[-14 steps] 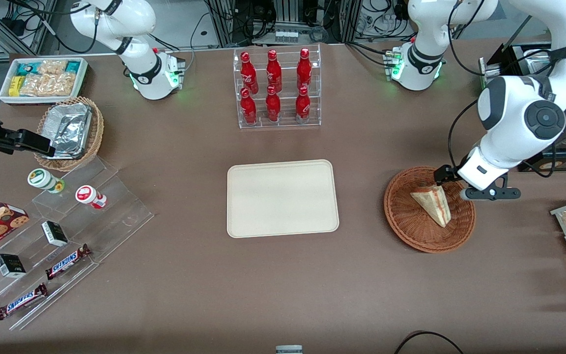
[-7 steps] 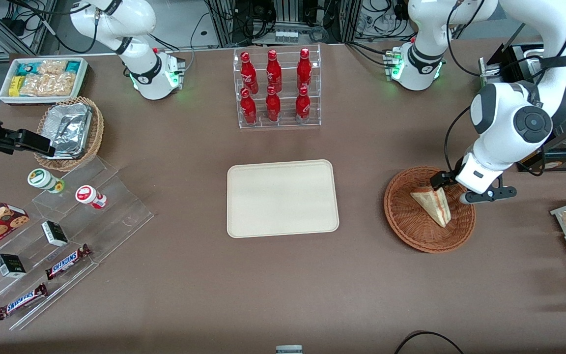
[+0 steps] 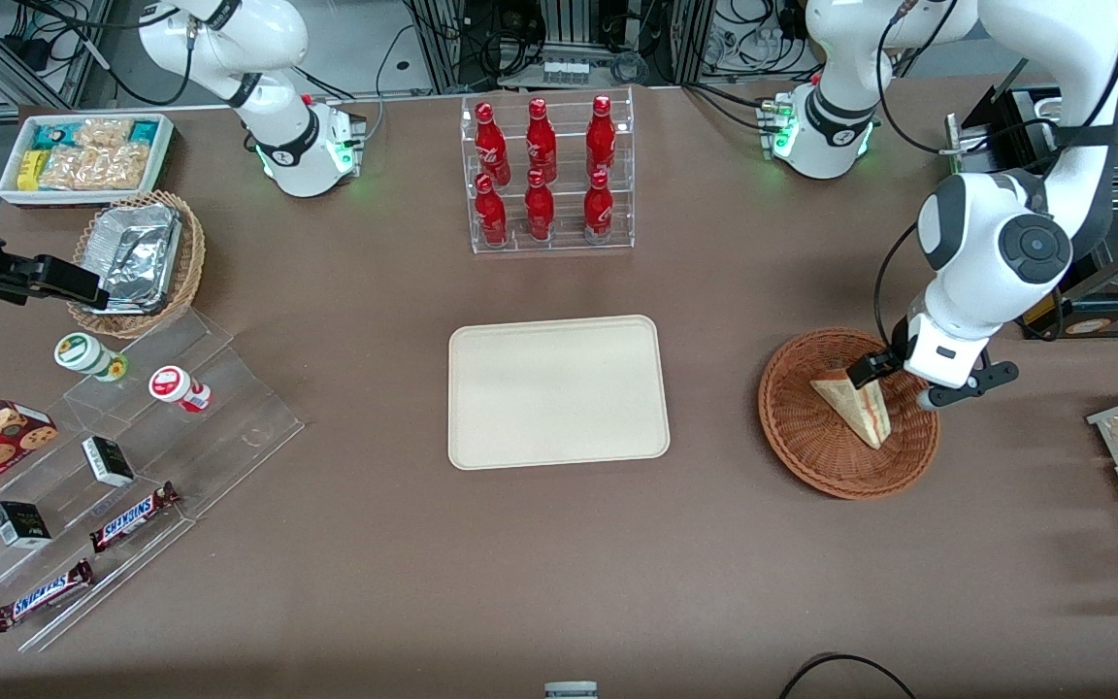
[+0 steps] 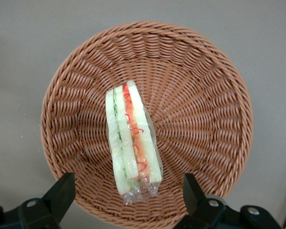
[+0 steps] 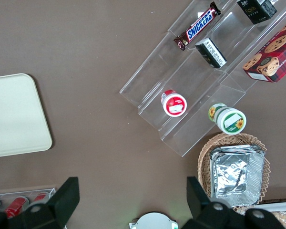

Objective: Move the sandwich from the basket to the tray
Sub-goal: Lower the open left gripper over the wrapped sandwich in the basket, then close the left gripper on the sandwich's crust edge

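Wicker basket point(image 4: 205, 119) holding sandwich point(image 4: 132, 138), jaws spread wide, straddling it from above, gripper point(image 4: 128, 200) unclosed

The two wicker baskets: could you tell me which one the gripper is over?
The reddish-brown basket holding the sandwich; the gripper hangs over it, jaws open. The tan basket holds foil containers instead.

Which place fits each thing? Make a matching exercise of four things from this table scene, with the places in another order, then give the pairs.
Things:
1. triangular white-bread sandwich
2. flat cream-beige rectangular tray
3. red bottles
4. left arm's tool

Places:
A. in a clear tiered rack
B. bare, beside the basket
C. open, above the basket, fingers either side of the sandwich's end
D. lying in the round reddish-brown wicker basket

Pairs: 1-D, 2-B, 3-A, 4-C
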Robot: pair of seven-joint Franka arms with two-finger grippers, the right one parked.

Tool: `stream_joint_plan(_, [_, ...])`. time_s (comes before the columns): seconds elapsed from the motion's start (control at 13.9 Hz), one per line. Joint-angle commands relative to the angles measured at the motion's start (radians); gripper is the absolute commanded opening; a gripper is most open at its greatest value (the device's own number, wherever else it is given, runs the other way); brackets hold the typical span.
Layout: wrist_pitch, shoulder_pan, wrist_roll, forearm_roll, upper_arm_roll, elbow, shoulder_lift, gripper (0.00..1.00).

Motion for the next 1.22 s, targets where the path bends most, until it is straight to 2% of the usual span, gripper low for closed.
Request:
stream_joint_plan(0.0, [0.059,0.0,-0.086,-0.003,0.002,-0.044,-0.006,1.0])
stream_joint_plan(0.22, [0.067,0.0,-0.165,-0.007,0.002,-0.044,0.021,1.0])
stream_joint_plan(1.01, [0.157,-0.005,-0.176,-0.036,0.0,-0.035,0.121,0.98])
stream_joint_plan(1.08, [0.156,-0.005,-0.177,-0.039,0.0,-0.035,0.121,0.78])
stream_joint_plan(1.15, [0.153,-0.005,-0.177,-0.044,0.0,-0.035,0.121,0.47])
